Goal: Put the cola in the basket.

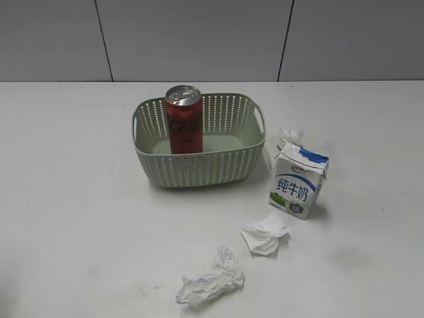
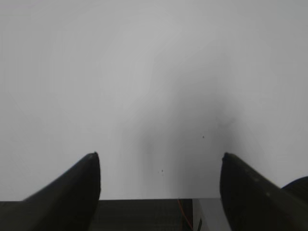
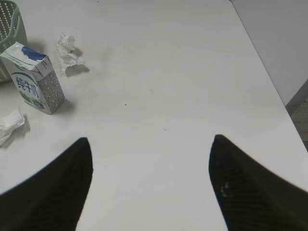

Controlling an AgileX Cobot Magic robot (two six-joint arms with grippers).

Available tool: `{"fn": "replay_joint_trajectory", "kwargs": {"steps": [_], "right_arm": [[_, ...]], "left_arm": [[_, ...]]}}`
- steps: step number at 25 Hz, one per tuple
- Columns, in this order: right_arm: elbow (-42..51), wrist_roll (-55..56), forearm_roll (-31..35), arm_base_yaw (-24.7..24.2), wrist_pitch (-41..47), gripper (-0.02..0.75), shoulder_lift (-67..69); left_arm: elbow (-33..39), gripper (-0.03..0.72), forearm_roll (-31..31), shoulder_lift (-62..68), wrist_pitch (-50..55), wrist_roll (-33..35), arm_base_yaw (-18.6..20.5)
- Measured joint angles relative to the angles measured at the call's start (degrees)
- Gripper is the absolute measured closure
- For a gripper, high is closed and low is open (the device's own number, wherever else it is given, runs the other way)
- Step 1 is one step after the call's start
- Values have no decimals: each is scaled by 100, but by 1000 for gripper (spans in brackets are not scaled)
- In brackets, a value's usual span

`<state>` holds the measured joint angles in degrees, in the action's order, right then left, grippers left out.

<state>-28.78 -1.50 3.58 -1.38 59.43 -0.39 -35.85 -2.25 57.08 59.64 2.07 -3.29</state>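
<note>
The cola [image 1: 184,119] is standing upright inside the basket [image 1: 199,165] at the far middle of the surface [image 1: 79,199], both grippers are hovering with jaws spread and empty, so the task is looking finished, leaving no further move.

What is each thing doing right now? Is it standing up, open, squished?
cola: standing upright inside the basket.
basket: upright on the table, holding only the cola.
milk carton: standing beside the basket, top closed.
paper wads: three, crumpled, lying on the table.
left hand: open, empty, over bare table.
right hand: open, empty.
</note>
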Motion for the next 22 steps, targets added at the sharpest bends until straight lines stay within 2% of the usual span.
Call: {"fn": "replay_joint_trajectory", "kwargs": {"steps": [7,22], "right_arm": [[0,0,0,0,0,167,0],[0,1,0,0,0,167,0]], "left_arm": [[602,99,-87,-934,-39,0,0],[647,99,53,-3813,-53,0,0]]}}
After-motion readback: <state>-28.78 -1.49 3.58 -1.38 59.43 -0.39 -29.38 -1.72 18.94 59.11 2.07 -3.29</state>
